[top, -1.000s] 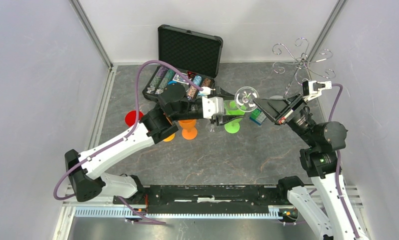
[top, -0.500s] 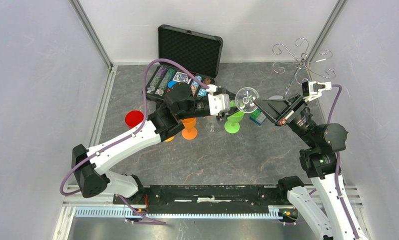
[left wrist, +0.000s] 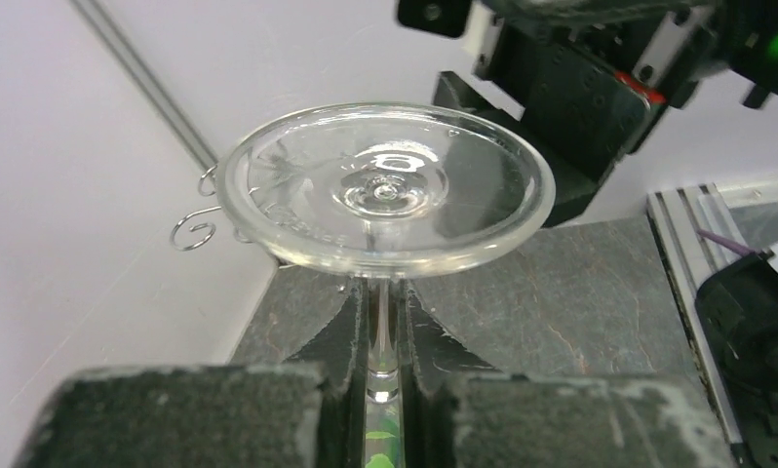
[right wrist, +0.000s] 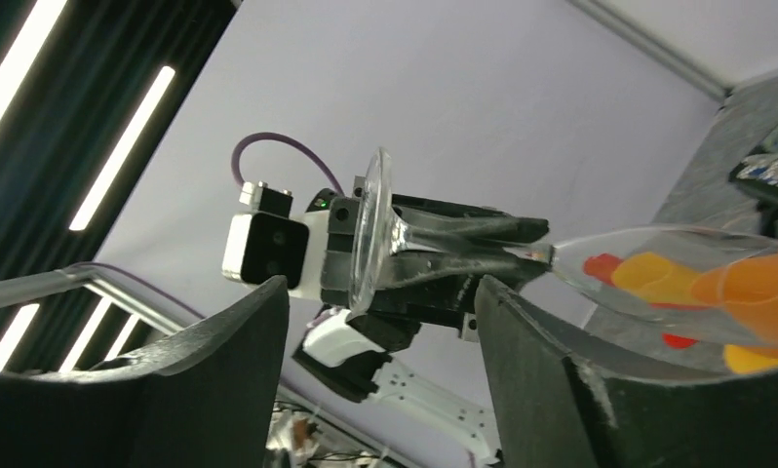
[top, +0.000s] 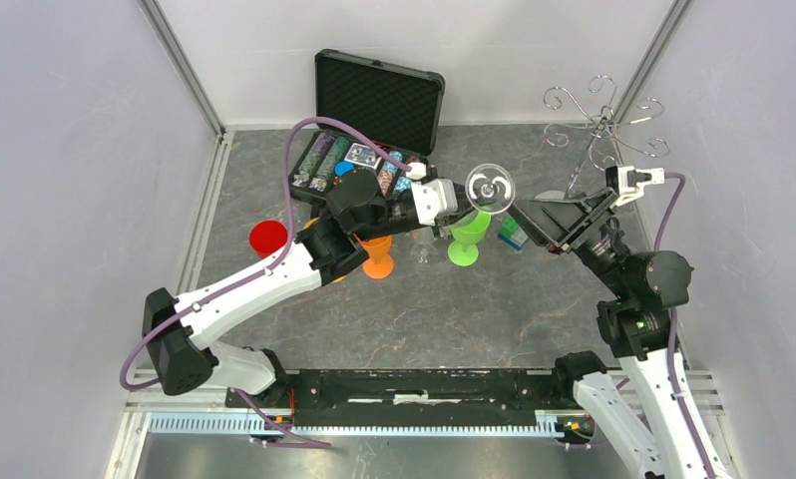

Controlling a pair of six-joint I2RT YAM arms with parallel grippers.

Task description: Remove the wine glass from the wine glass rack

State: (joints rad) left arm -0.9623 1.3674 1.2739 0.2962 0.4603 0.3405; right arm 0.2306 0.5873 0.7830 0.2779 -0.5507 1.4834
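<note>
Clear wine glass (top: 490,188), inverted, stem perhaps upright

Logged clear stemmed wine glass (top: 490,187), shiny chrome wire rack (top: 602,124), grey white-veined stone tabletop (top: 424,309), green plastic goblet (top: 464,242), orange plastic goblet (top: 377,261), black foam-lined case (top: 379,98).

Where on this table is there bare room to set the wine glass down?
The widest bare stretch of table lies between the base rail and the row of red cup, orange cup and green cup. A smaller one sits far left, between the open case and the wall. That row, and the far right corner around the rack, are crowded.
</note>
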